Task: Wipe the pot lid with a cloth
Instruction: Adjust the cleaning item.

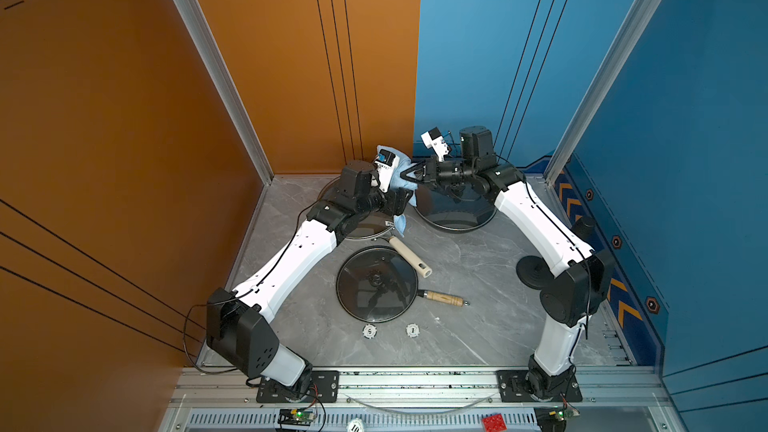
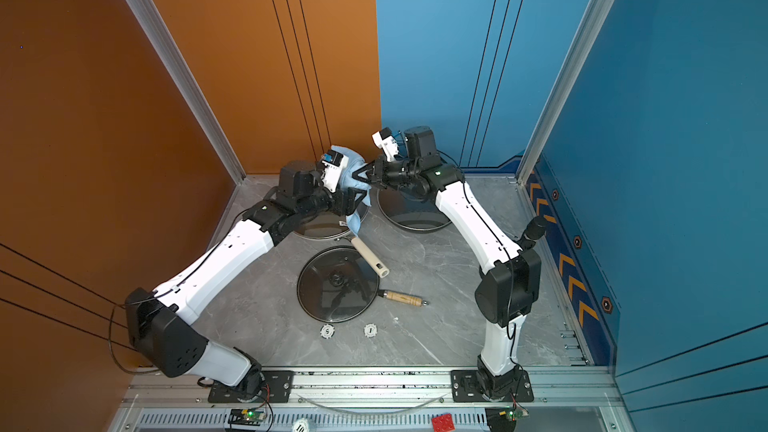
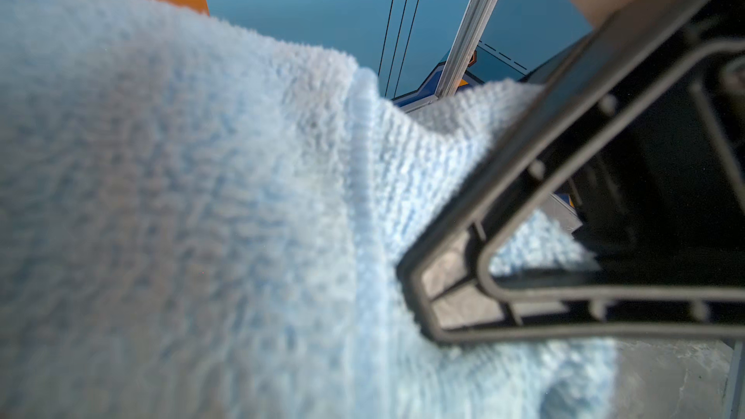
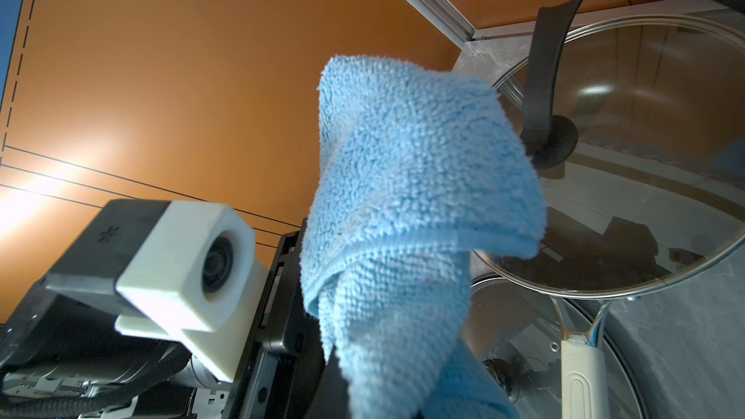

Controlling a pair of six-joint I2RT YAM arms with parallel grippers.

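From where I stand, the left claw (image 1: 398, 201) is buried behind the cloth (image 1: 402, 174) and its own camera, so I can't read its jaws. The right claw (image 3: 423, 296) sinks its tips into the fold. Close to it, the cloth goes blurry and runs off-frame. Beneath the left claw, the arm covers most of the glass lid (image 1: 368, 231).

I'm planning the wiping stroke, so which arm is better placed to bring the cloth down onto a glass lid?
Right, probably. The right gripper is shut on the cloth, held up, with a glass lid just below its arm. The left gripper is beside the cloth, but whether it grips is hidden.
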